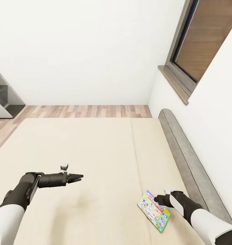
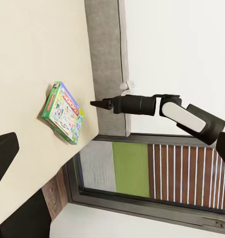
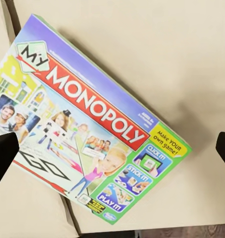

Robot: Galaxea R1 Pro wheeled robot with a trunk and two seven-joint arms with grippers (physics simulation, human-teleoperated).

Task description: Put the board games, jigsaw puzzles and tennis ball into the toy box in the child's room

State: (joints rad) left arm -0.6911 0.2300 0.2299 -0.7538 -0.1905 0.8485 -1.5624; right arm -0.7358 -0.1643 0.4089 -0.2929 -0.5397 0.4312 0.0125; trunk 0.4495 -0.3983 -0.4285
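Observation:
One board game, a green-white Monopoly box [image 1: 153,211] with a red banner, lies flat on the bed [image 1: 78,146] near the grey headboard [image 1: 184,149]. My right gripper [image 1: 158,199] is right at the box's headboard-side edge. In the right wrist view the box [image 3: 92,134] lies between the two dark fingertips [image 3: 3,158], which stand far apart, so the gripper is open. The left wrist view sees the box [image 2: 63,113] and the right gripper [image 2: 95,103] from the side. My left gripper [image 1: 77,177] hovers over the mattress to the left, open and holding nothing.
A dark-framed window [image 1: 194,44] sits in the white wall above the headboard. Wood-plank floor [image 1: 88,111] runs beyond the bed's far edge. A grey cabinet [image 1: 3,98] stands at the far left. The mattress between the arms is bare.

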